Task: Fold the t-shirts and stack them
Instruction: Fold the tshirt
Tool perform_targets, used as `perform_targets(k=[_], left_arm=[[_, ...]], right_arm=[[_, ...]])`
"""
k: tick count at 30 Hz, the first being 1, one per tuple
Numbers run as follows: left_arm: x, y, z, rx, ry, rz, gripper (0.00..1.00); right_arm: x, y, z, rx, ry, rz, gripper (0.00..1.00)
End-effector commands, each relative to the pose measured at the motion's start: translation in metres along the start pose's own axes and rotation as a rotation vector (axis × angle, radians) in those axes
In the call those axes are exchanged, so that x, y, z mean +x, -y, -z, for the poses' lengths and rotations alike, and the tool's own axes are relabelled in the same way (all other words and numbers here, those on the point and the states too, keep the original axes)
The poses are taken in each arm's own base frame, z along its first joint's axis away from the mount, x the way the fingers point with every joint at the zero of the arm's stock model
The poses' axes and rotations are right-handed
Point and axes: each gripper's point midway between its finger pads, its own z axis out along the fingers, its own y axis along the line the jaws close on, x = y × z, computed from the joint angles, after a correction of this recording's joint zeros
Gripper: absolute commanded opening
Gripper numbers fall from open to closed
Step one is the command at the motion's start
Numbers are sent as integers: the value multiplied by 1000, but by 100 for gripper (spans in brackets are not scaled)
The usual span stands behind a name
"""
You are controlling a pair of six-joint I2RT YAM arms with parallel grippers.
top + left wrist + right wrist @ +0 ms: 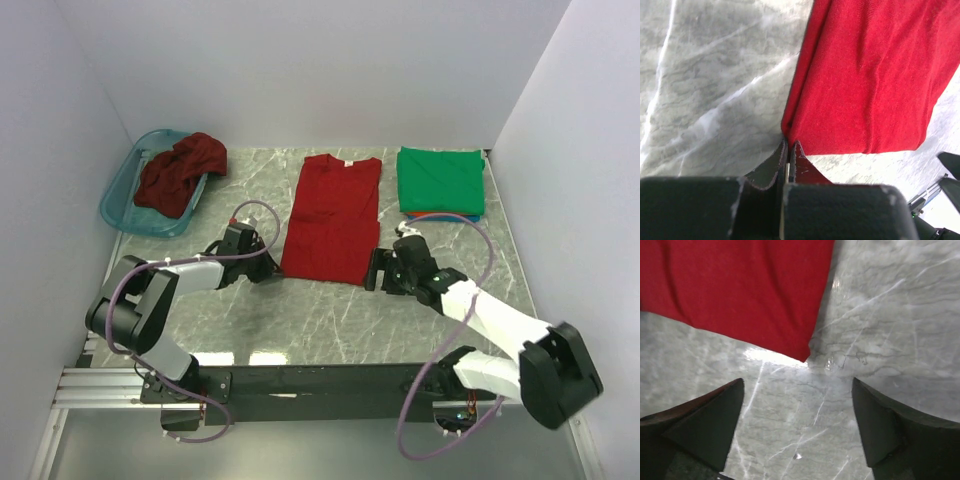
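Note:
A bright red t-shirt [332, 215] lies flat in the middle of the marble table, folded lengthwise into a long strip, collar at the far end. My left gripper [272, 268] is at its near left corner, jaws shut on the hem corner of the red t-shirt [870, 75], the tips [788, 142] pinched together at the cloth's edge. My right gripper [375, 270] is open just short of the near right corner of the red t-shirt [740, 285], its gap [797, 382] over bare marble. A maroon t-shirt [180, 172] lies crumpled in the basket. A folded green t-shirt [440, 178] tops a stack at the far right.
The translucent teal basket [120, 200] stands at the far left by the wall. Orange-red and blue edges [445, 216] show under the green shirt. White walls close in the table on the left, back and right.

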Motion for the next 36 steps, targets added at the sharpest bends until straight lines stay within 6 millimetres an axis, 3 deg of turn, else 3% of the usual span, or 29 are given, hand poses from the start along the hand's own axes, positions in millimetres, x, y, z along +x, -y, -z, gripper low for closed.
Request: perform_targets(k=[1,4,9,13,17,21,27,36], left_arm=[[6,-5,6,-15,6,3,1],[6,-4,7,-18,9,2,1],[4,-5,9,-38,20,3,1],[2,-2,10,-31,28,4,1],[0,-1,12,-35,41,-2,0],[0,2,13,-21,40,-7,0],[0,1,28,-7,82,-2,1],[14,-11,75,-9,142,39,0]], right_arm=[[-9,-15,-11,-56,-9,53,92],[-6,-13,-23,-44,-40,75,80],[-7,-10,-43,-5,-69,79,71],[-1,-11,-56,-8,-101,74,51],[4,-11,-61,-8,-131,87,42],[11,-13,-62,-29,-173,98,24],[25,-28,-37,-138,-226,92,18],[69,-64,39,-405,-390,134,18]])
